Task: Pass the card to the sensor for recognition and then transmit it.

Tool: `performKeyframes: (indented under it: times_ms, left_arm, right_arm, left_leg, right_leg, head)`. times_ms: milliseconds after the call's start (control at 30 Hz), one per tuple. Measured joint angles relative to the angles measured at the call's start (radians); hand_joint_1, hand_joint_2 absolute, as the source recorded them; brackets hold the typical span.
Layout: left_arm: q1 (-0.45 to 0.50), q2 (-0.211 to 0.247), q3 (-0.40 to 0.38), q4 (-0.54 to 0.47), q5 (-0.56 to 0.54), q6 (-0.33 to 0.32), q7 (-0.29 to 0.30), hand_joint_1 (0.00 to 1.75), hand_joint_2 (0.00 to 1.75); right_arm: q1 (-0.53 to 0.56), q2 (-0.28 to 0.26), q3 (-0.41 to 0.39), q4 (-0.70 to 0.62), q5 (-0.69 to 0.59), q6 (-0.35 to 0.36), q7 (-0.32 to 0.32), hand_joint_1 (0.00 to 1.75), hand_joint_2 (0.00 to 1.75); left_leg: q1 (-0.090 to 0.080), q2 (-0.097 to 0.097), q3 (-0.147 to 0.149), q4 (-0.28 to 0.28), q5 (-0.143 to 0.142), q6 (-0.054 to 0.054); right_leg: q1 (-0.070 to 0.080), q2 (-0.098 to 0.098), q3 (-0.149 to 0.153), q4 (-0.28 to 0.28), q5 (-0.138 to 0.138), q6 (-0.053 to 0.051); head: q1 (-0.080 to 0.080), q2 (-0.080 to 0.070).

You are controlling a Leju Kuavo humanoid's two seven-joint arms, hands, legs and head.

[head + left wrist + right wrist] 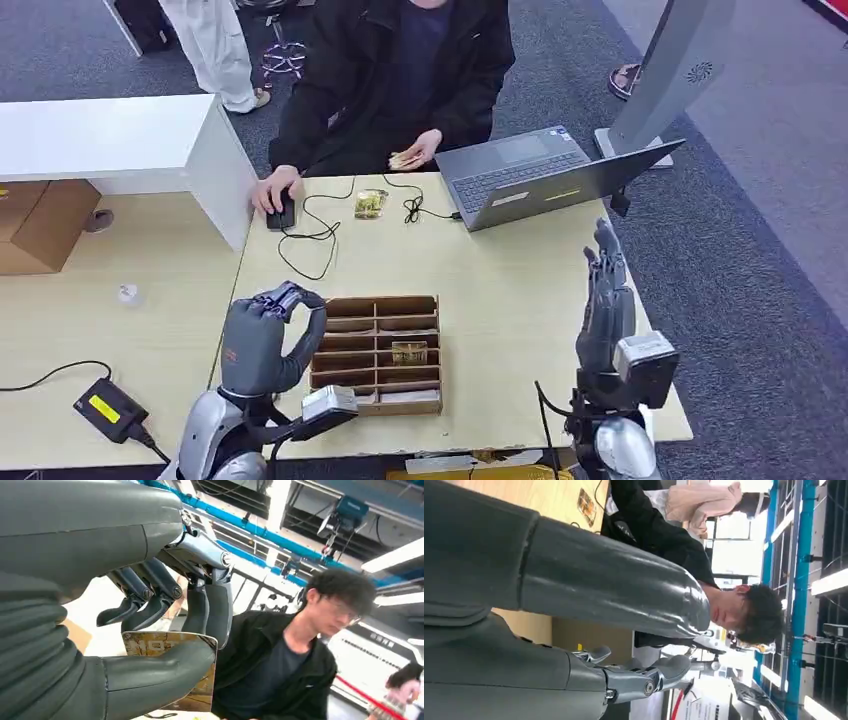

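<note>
My left hand [268,335] is raised beside the wooden card box [330,378], its fingers curled. In the left wrist view the thumb and fingers [212,607] pinch a brown patterned card [150,642], held up facing the person. Another card [408,352] lies in a slot of the box. A small patterned pad [370,203] that may be the sensor lies at the far edge of the table, near a black cable [412,208]. My right hand [604,295] stands upright at the right side of the table, fingers straight and holding nothing.
A person in black [400,70] sits across the table, one hand on a mouse [281,212], the other holding something small [405,158]. An open laptop [530,175] stands far right. A white counter [110,135] is at the left, a black adapter [108,408] near left.
</note>
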Motion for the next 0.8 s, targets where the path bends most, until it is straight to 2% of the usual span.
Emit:
performKeyframes:
  times_ms: [167,333,500,667,800]
  left_arm:
    - [0.007,-0.002,0.010,-0.038,0.012,0.029,-0.027,1.75,1.75]
    - [-0.006,-0.002,0.032,-0.045,-0.067,0.048,-0.005,1.75,1.75]
    - [-0.069,-0.004,0.073,-0.030,-0.153,0.048,0.000,1.75,1.75]
    - [-0.160,-0.008,0.096,0.038,-0.178,0.048,-0.004,1.75,1.75]
    - [-0.241,-0.008,0.096,0.123,-0.210,0.046,0.025,1.75,1.75]
  right_arm:
    - [0.004,0.000,0.000,-0.003,-0.003,-0.010,-0.003,0.00,0.00]
    - [0.004,0.000,0.001,-0.006,-0.009,-0.010,-0.007,0.00,0.00]
    - [-0.010,0.000,0.021,-0.003,-0.019,0.001,-0.007,0.00,0.00]
    - [-0.034,0.000,0.045,0.011,-0.033,0.011,-0.007,0.00,0.00]
    - [-0.055,0.000,0.069,0.024,-0.042,0.019,-0.007,0.00,0.00]
  left_leg:
    - [0.000,0.000,0.000,0.000,0.000,0.000]
    - [0.000,0.000,0.000,0.000,0.000,0.000]
    - [0.000,0.000,0.000,0.000,0.001,0.000]
    - [0.000,0.000,0.000,0.000,0.001,-0.001]
    - [0.000,0.000,0.000,0.000,0.001,-0.001]
  right_leg:
    - [0.000,0.000,0.000,0.000,0.000,0.000]
    - [0.000,0.000,0.000,0.000,0.000,0.000]
    - [0.000,0.000,0.000,0.000,0.000,0.000]
    - [0.000,0.000,0.000,0.000,0.001,0.000]
    - [0.000,0.000,0.000,0.000,0.001,-0.001]
  head:
    - [0.000,0.000]
    - [0.000,0.000]
    - [0.000,0.000]
    - [0.000,0.000]
    - [0.000,0.000]
